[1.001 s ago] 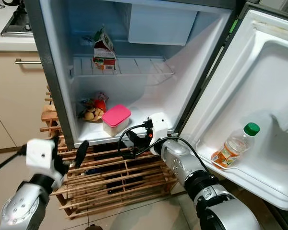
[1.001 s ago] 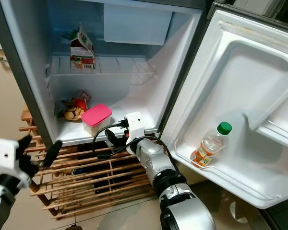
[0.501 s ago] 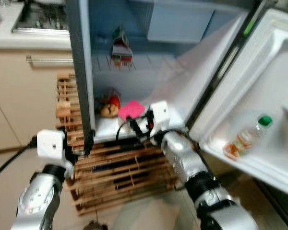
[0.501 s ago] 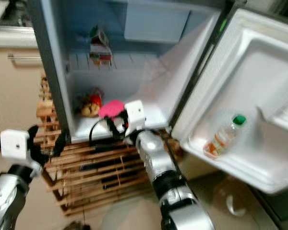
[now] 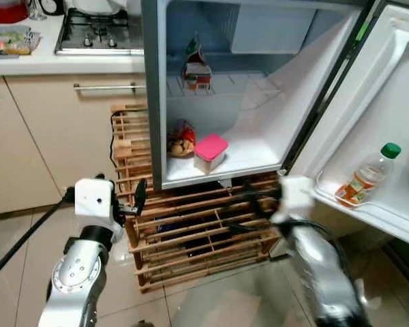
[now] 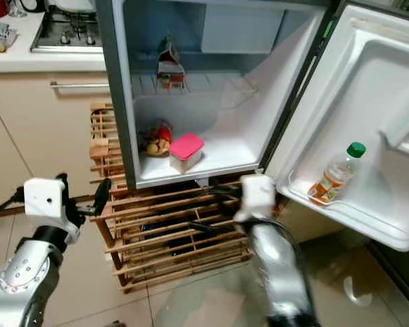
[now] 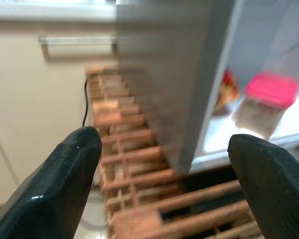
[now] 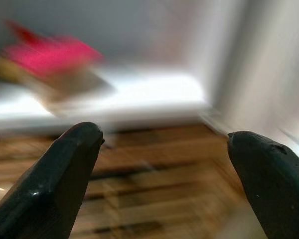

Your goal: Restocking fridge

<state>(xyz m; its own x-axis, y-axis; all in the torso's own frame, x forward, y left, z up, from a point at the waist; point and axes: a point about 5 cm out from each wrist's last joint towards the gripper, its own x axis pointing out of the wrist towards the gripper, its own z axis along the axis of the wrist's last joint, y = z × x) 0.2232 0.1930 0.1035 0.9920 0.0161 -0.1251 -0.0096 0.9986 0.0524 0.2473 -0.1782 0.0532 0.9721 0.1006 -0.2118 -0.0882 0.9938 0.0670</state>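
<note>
Both arms hang empty before the open fridge (image 5: 157,102) — the left gripper (image 7: 164,164) and right gripper (image 8: 164,164) each with fingers spread wide, holding nothing. A pink-lidded container (image 5: 210,151) sits on the bottom shelf; a green-capped bottle (image 5: 368,178) rests in the door rack. Judged a pause between items — fetching more stock comes next. No label can be read.

My left gripper (image 5: 138,199) is raised at my left side, forearm bent upward, fingers (image 7: 65,184) spread wide and empty. My right gripper (image 6: 215,208) is extended forward on a blurred silver arm, fingers (image 8: 55,179) likewise parted, nothing held between them.
</note>
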